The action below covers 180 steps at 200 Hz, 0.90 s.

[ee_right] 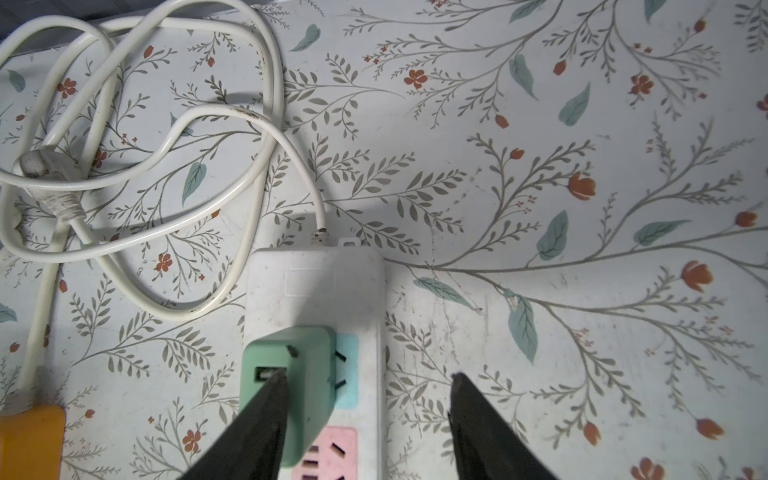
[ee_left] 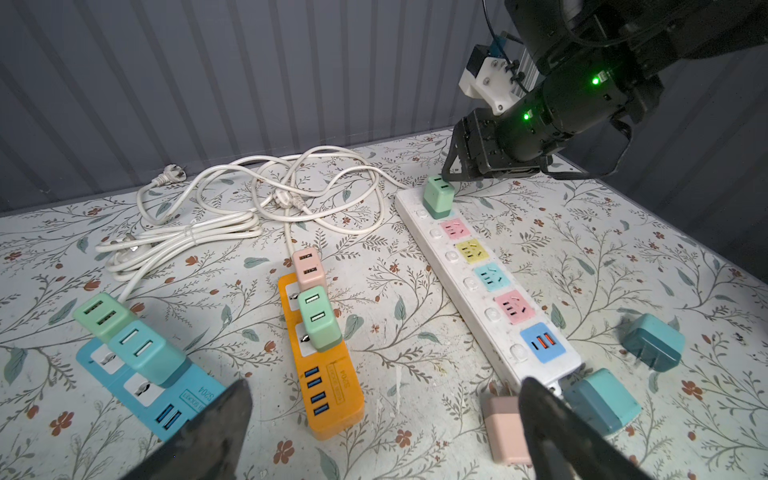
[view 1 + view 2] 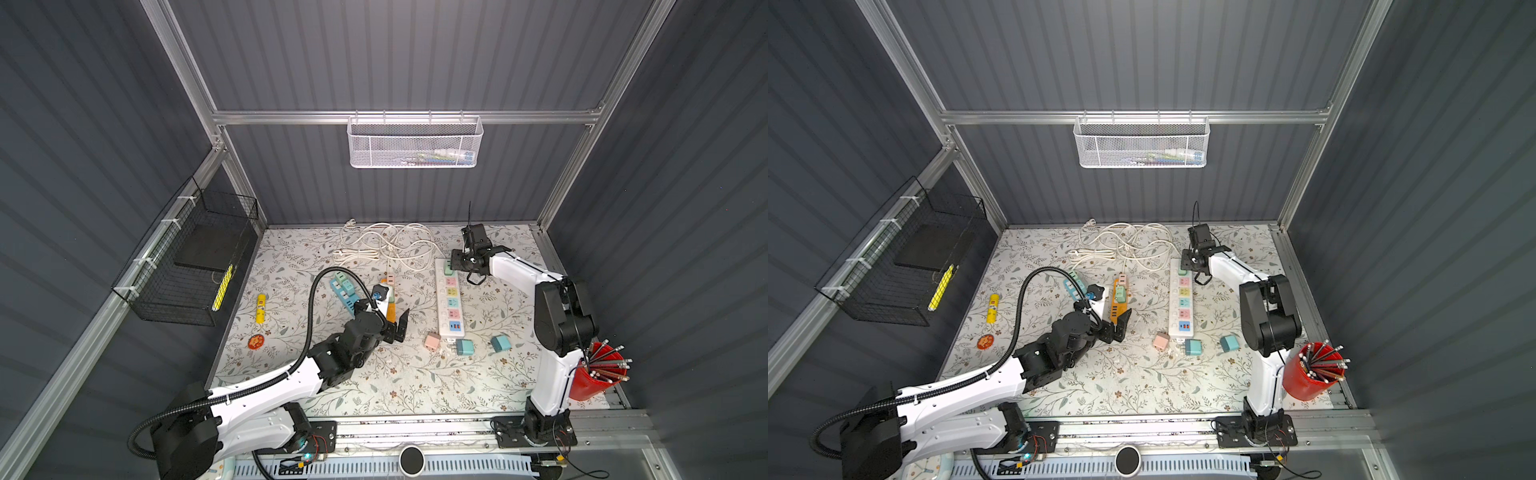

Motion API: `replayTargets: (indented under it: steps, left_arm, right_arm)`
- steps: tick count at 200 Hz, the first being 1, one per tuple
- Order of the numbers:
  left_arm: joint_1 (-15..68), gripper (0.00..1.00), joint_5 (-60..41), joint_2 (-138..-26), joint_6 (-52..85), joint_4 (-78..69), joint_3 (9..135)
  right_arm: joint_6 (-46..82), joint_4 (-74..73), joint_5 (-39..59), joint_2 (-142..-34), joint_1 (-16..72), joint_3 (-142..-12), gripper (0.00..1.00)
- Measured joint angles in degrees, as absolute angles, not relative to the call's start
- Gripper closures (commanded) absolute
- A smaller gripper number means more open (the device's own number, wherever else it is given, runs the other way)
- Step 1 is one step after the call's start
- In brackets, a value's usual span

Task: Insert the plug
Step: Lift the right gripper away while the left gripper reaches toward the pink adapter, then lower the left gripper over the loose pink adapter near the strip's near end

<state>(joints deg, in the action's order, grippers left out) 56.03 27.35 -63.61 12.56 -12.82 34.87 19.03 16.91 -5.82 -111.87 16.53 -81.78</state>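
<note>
A light green plug [image 1: 291, 386] stands in the end socket of the white power strip [image 1: 316, 282], at the strip's far end in both top views [image 3: 448, 268]. My right gripper [image 1: 372, 374] hovers just over it, open. One fingertip [image 1: 274, 390] lies across the plug's top and the other hangs beside the strip over the table. My left gripper [image 2: 384, 386] is wide open and empty, well above the table between the orange strip [image 2: 328, 395] and a loose pink plug [image 2: 505, 428].
Two teal plugs [image 2: 602, 401] [image 2: 652, 340] lie loose by the white strip's near end. A blue strip [image 2: 174, 399] with plugs sits left of the orange one. Coiled white cables [image 3: 386, 241] lie at the back. A red pencil cup [image 3: 594, 374] stands near the right arm's base.
</note>
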Motion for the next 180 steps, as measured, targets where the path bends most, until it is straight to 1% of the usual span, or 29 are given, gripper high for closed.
replayTargets:
  steps: [14,28,56,82,106,140,157,180]
  left_arm:
    - [56.0,0.01,26.7,-65.7,12.7,-11.5,36.9]
    - [56.0,0.03,25.6,-69.0,13.0,-8.9,40.2]
    - [56.0,0.09,23.3,-78.5,15.0,-0.8,50.2]
    - [56.9,0.08,22.0,-87.9,17.0,8.1,59.4]
    - [60.4,0.06,20.3,-95.1,17.8,15.1,64.2]
    - [63.7,0.05,16.5,-101.3,17.9,22.0,68.0]
    - [63.6,0.07,14.6,-103.4,17.8,24.0,69.5]
    - [63.4,0.1,12.8,-107.7,17.8,25.3,72.5]
  right_arm:
    - [19.0,17.9,-5.5,-111.0,16.5,-81.7,0.37]
    - [19.0,18.7,-5.4,-109.0,16.5,-81.6,0.36]
    - [20.1,18.3,-5.4,-99.5,16.5,-78.2,0.36]
    - [22.4,17.6,-5.8,-88.8,16.5,-71.5,0.34]
    - [25.0,18.4,-5.7,-81.7,16.5,-64.5,0.29]
    - [26.8,20.3,-5.3,-75.5,16.5,-55.6,0.24]
    - [26.9,21.2,-5.4,-73.7,16.5,-53.6,0.24]
    - [27.0,21.2,-5.3,-73.3,16.5,-53.3,0.27]
